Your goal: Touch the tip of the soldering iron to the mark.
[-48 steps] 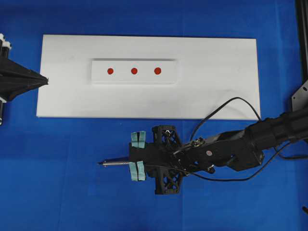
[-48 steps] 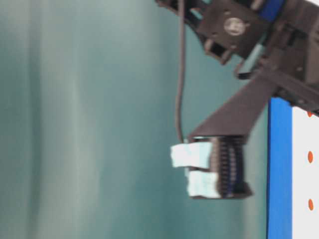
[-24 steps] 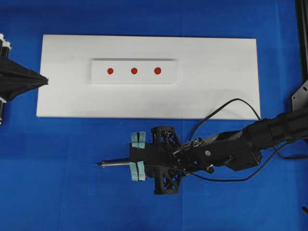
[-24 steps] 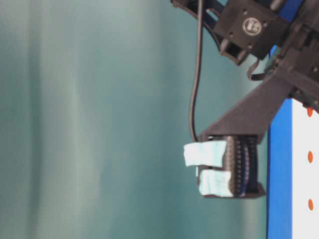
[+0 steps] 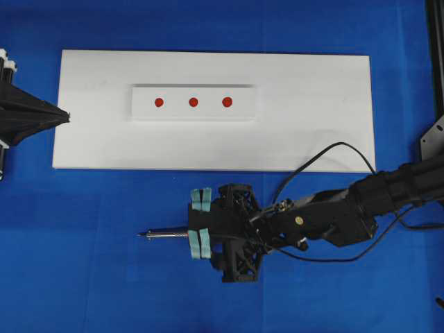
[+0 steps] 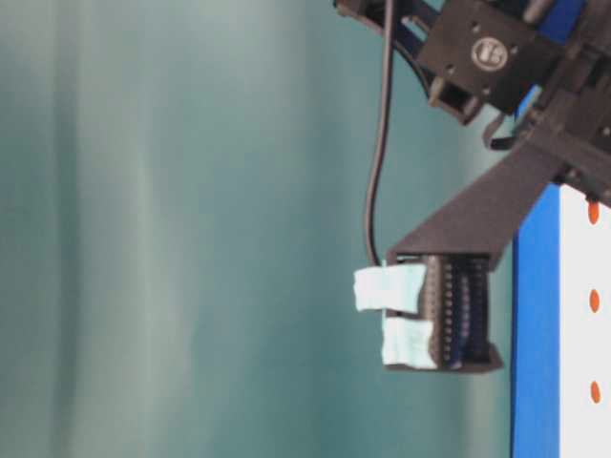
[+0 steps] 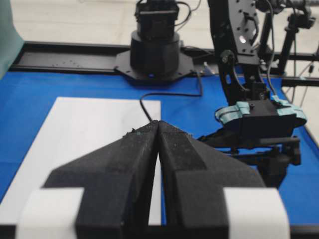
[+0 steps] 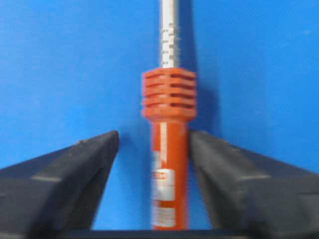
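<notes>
The soldering iron (image 5: 166,235) lies on the blue cloth below the white board, its tip pointing left. In the right wrist view its red-orange handle (image 8: 169,164) sits between the jaws of my right gripper (image 8: 153,134), which stand apart: blue cloth shows on the left side, while the right finger is close beside it. From above, my right gripper (image 5: 200,222) straddles the handle. The mark (image 5: 193,102) is the middle red dot on the white block (image 5: 173,112), well above the iron's tip. My left gripper (image 5: 66,116) is shut and empty at the board's left edge.
The white board (image 5: 312,104) carries the block with two outer red dots. The iron's black cord (image 5: 326,149) loops over the board's lower right corner. The right arm (image 5: 361,208) stretches in from the right. In the table-level view the mark (image 6: 594,301) shows at the right edge.
My right gripper's jaws have spread apart and let go of the soldering iron's handle. The iron stays in nearly the same spot. The left arm has not moved.
</notes>
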You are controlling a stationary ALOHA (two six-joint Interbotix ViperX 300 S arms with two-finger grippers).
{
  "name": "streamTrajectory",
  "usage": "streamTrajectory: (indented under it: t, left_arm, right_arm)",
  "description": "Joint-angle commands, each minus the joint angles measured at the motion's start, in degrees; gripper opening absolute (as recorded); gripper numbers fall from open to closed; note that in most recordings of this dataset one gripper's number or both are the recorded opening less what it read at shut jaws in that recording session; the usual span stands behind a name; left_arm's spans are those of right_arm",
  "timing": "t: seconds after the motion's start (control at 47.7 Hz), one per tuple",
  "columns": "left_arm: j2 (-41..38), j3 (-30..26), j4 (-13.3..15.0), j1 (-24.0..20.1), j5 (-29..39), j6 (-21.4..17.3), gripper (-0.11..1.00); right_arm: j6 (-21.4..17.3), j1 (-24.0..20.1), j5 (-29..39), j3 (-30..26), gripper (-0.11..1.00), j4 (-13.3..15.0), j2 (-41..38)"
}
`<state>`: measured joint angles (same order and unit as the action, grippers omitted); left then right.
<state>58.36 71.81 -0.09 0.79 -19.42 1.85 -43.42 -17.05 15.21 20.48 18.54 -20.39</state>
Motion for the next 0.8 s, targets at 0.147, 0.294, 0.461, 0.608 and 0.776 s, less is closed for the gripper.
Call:
streamTrajectory:
  t: [0.147,0.294,0.461,0.608,0.776]
  left_arm:
    - [-0.3,-0.6,0.1,0.2,-0.3,0.4,0.02]
    - [-0.4,-0.6,0.1,0.1,-0.3,0.4,0.02]
    - [-0.3,-0.6,0.0,0.1,-0.3,0.4,0.02]
    - [-0.3,-0.6,0.1,0.2,-0.1,0.4,0.02]
    - [-0.3,-0.6,0.1,0.2,-0.1,0.4,0.02]
  right_arm:
    - [-0.3,0.4,2.5,-0.5,0.91,-0.1,1.1]
    - [-0.2,0.4,3.0,-0.6,0.90,-0.1,2.8]
    - [-0.1,0.4,6.6,-0.7,0.90,0.2,7.0]
    - [0.0,0.4,12.0,-1.1,0.90,0.4,12.0]
    - [0.1,0.4,18.5,-1.9,0.90,0.4,17.8]
